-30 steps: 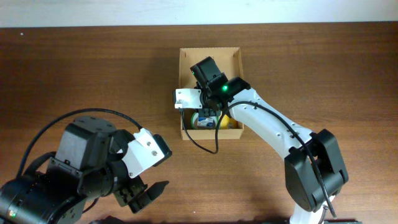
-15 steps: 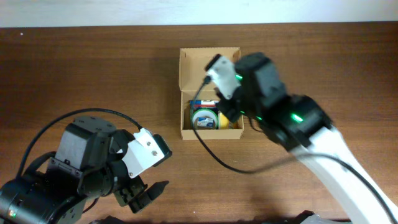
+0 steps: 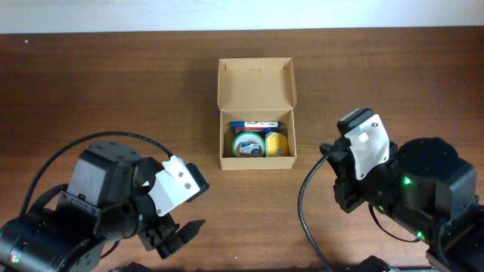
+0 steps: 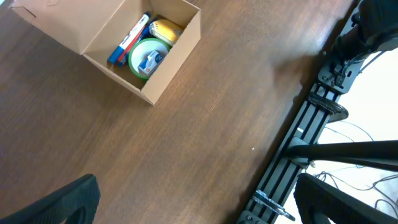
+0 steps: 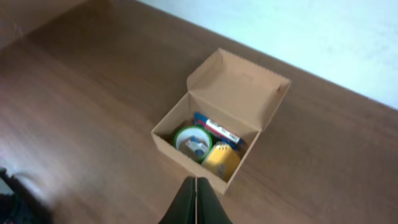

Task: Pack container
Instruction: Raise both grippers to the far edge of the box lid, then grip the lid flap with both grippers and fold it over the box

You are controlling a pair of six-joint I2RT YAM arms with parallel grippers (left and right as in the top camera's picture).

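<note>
The container [image 3: 255,85], a plain brown cardboard box, sits open near the middle of the table [image 3: 113,83], a little toward the far edge, with neither of the 2 arms touching it. Its hinged lid is folded back on the far side, which leaves the mouth clear from above. Inside, 5 items fill the floor closely. A green tape roll [image 3: 248,143] lies flat at the near left with a small item in its middle, a yellow item [image 3: 277,143] is beside it on the right, and 2 pen-like pieces lie along the far wall. Laid that snugly, they look unlikely to slide, and all seem to sit below the rim, so the lid should be able to come down. Filling appears finished, with the lid not yet shut.

The left gripper [image 3: 180,234] hangs at the near left, well apart from the box, its fingers spread wide and holding nothing. The right gripper [image 5: 196,202] is at the near right, also well apart, its fingertips pressed together with nothing between them and aimed toward the box.

The table is dark brown wood grain. A pale wall [image 3: 227,15] runs along its far edge, and black rig rails [image 4: 311,143] with cables show beyond the right edge in the left wrist view.
</note>
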